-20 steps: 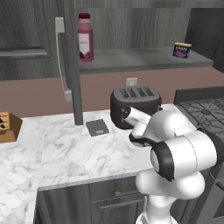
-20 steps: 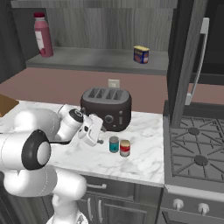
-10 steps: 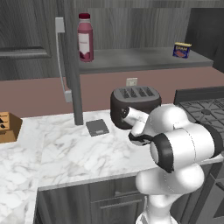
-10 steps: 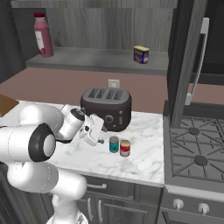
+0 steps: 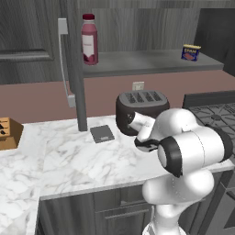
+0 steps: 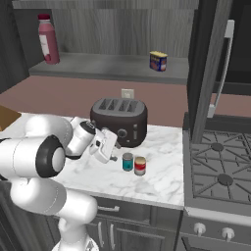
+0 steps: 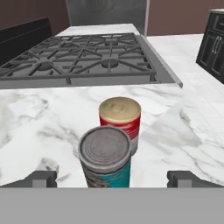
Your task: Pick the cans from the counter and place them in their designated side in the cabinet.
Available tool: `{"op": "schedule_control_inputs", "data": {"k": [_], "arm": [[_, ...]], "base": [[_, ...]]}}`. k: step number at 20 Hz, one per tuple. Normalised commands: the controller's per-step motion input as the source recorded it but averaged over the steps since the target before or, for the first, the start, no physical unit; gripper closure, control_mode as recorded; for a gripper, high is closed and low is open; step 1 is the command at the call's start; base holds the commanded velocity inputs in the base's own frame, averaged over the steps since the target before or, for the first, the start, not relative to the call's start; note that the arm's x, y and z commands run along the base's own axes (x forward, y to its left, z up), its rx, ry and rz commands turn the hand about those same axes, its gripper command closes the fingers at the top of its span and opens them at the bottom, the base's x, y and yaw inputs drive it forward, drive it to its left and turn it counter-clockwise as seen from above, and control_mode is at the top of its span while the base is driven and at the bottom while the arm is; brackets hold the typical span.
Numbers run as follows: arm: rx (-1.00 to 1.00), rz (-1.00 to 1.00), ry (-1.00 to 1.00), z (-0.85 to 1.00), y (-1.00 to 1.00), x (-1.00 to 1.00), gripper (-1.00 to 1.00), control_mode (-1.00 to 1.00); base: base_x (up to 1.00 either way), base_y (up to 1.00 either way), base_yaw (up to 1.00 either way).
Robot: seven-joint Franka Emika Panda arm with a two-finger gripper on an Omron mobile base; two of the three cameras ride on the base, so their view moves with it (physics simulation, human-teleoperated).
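Two cans are standing on the counter [image 6: 162, 171], just ahead of the spread, empty gripper [image 6: 113, 156].

The teal can [image 6: 128, 162] and the red can [image 6: 140, 165] are sitting upright side by side, close together, in front of one dark four-slot toaster [image 6: 119, 120]. In the hand view the teal can [image 7: 105, 162] is standing between the two finger tips [image 7: 40, 178], which are standing wide apart without touching it, and the red can [image 7: 120, 122] is standing just behind it, toward the stove grate [image 7: 83, 59]. One tall red bottle [image 6: 47, 45] and one blue tin [image 6: 158, 61] are resting well apart on the shelf of the cabinet [image 6: 110, 67], whose door [image 5: 75, 69] is hanging open. One dark square pad [image 5: 102, 133] is lying on the marble.
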Motion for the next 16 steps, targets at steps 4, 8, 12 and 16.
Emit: {"op": "schedule_control_inputs", "data": {"k": [4, 8, 12, 16], "arm": [[-0.01, -0.03, 0.00, -0.05, -0.04, 0.00, -1.00, -1.00], [-0.01, -0.03, 0.00, -0.05, -0.04, 0.00, -1.00, -1.00], [-0.01, -0.04, 0.00, -0.05, -0.01, 0.00, -1.00, -1.00], [-0.01, -0.04, 0.00, -0.06, 0.00, 0.00, -1.00, -1.00]], "base": [[0.00, 0.00, 0.00], [0.00, 0.00, 0.00], [0.00, 0.00, 0.00], [0.00, 0.00, 0.00]]}}
